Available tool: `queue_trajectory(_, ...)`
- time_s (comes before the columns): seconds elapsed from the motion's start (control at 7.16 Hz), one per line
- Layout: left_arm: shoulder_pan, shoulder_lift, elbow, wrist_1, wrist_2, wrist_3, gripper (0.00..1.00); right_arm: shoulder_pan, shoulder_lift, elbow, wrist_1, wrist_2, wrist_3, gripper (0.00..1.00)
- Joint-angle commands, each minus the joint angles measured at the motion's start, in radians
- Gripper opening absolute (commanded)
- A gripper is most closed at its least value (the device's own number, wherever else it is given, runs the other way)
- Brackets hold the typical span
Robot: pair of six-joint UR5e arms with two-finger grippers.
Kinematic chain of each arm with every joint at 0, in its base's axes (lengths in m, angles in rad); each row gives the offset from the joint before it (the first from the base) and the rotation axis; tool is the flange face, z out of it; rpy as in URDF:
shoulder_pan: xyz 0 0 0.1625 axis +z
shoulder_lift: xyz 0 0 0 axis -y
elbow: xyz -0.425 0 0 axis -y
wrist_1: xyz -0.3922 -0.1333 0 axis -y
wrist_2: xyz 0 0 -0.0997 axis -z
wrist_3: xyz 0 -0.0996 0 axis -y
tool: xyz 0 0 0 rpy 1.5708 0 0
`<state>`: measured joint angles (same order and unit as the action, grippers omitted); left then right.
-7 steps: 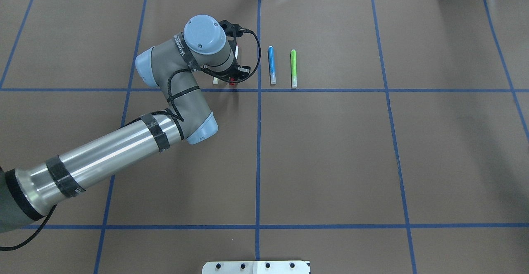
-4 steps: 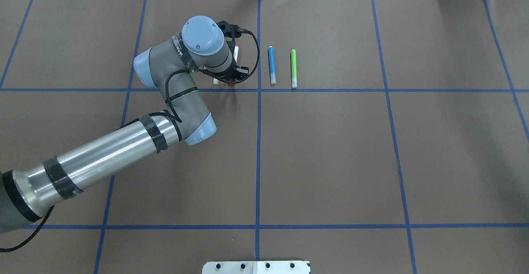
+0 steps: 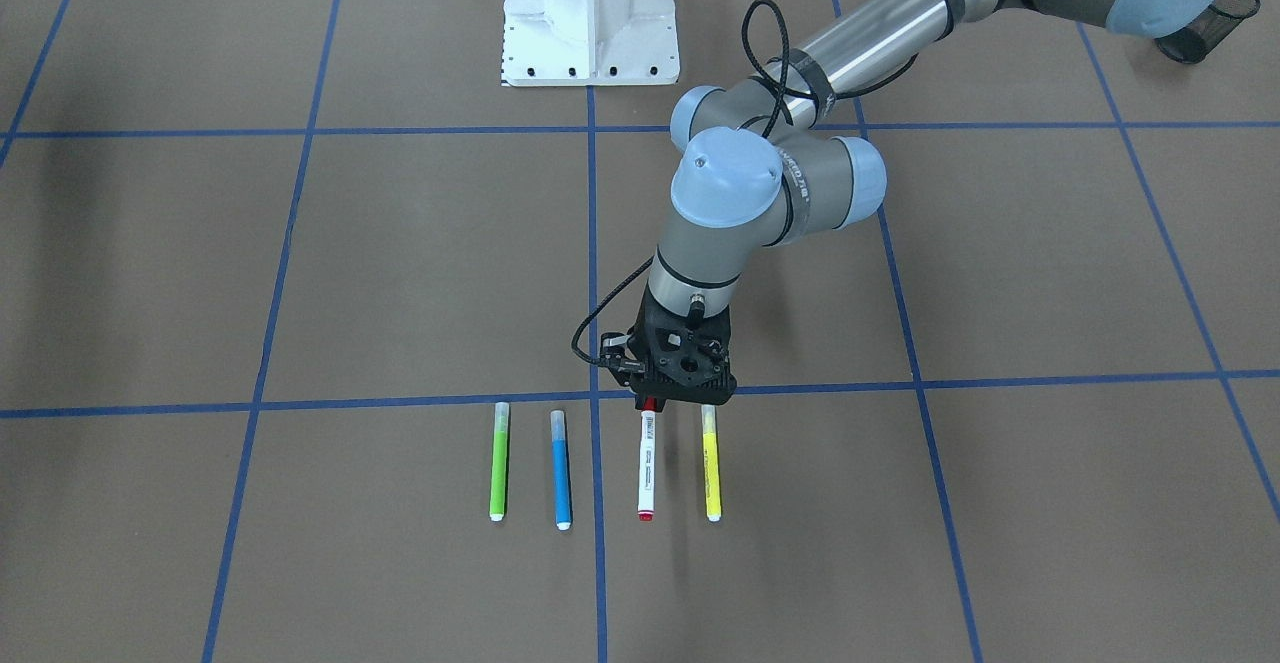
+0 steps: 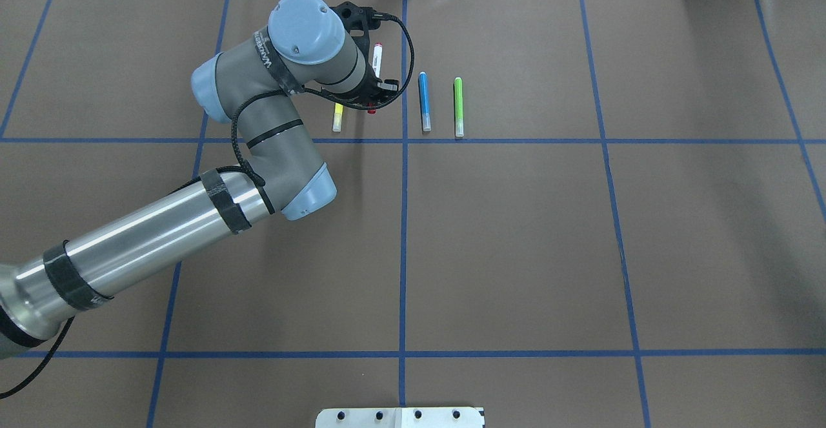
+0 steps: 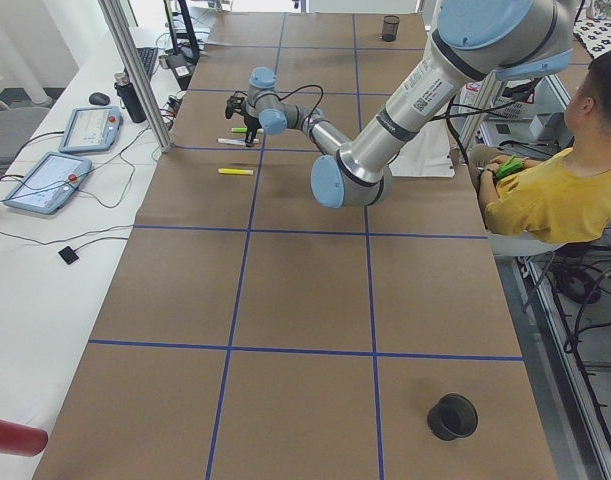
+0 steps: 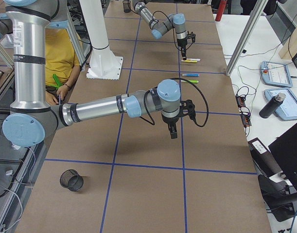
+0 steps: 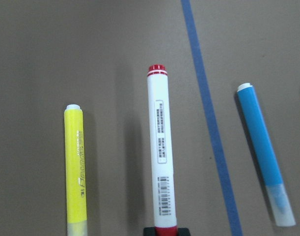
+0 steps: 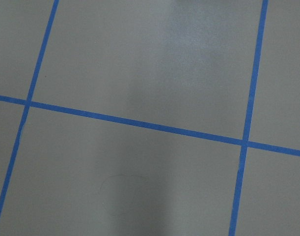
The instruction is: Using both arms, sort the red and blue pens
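Observation:
My left gripper (image 4: 372, 106) is shut on the red cap end of the red pen (image 4: 377, 61), a white barrel with printed text. It holds the pen level, just above the table. The front view shows the left gripper (image 3: 650, 402) over the row of markers, the red pen (image 3: 647, 463) pointing away from it. In the left wrist view the red pen (image 7: 161, 152) runs up from the jaws. The blue pen (image 4: 424, 100) lies on the table just beyond the blue tape line. My right gripper (image 6: 173, 132) hovers over bare table far from the pens, and I cannot tell its state.
A yellow marker (image 4: 337, 117) lies beside the held pen and a green marker (image 4: 458, 105) beyond the blue one. Black mesh cups (image 6: 71, 180) stand near the table ends. The white pedestal (image 3: 590, 13) is at the robot's side. A seated person (image 5: 555, 190) is beside the table.
My left gripper has risen, carrying the red pen with it. The yellow marker's end is now uncovered. The other markers have not moved.

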<state>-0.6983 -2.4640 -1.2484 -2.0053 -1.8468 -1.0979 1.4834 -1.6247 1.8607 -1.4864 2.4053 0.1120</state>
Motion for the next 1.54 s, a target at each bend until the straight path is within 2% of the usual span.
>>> queue_trajectory(0.0,-0.033,0.071,-0.151,0.017,-0.005,-0.106,0.00,0.000,0.000,0.000,0.000,0.000,0.002,1.00)
queue_trajectory(0.14,-0.055,0.123,-0.265,0.143,-0.005,-0.093,0.00,0.000,0.000,0.000,0.000,0.000,0.002,1.00)
queue_trajectory(0.28,-0.073,0.128,-0.387,0.333,-0.003,-0.068,0.00,0.000,0.000,0.000,0.000,0.000,0.002,1.00)
queue_trajectory(0.42,-0.093,0.135,-0.511,0.529,0.001,0.034,0.00,0.000,0.000,0.000,0.000,0.000,0.002,1.00)
queue_trajectory(0.7,-0.168,0.242,-0.723,0.777,0.001,0.198,0.00,0.000,0.000,0.000,0.000,0.000,0.000,1.00)
queue_trajectory(0.98,-0.228,0.249,-0.825,0.995,0.008,0.309,0.00,0.000,0.000,0.000,0.001,0.000,0.000,1.00)
queue_trajectory(1.12,-0.281,0.276,-0.864,1.076,0.006,0.461,0.00,0.000,0.000,0.000,0.001,0.000,0.000,1.00)
queue_trajectory(1.4,-0.421,0.379,-0.896,1.108,0.000,0.780,0.00,-0.003,0.011,0.003,0.002,0.000,0.000,1.00)
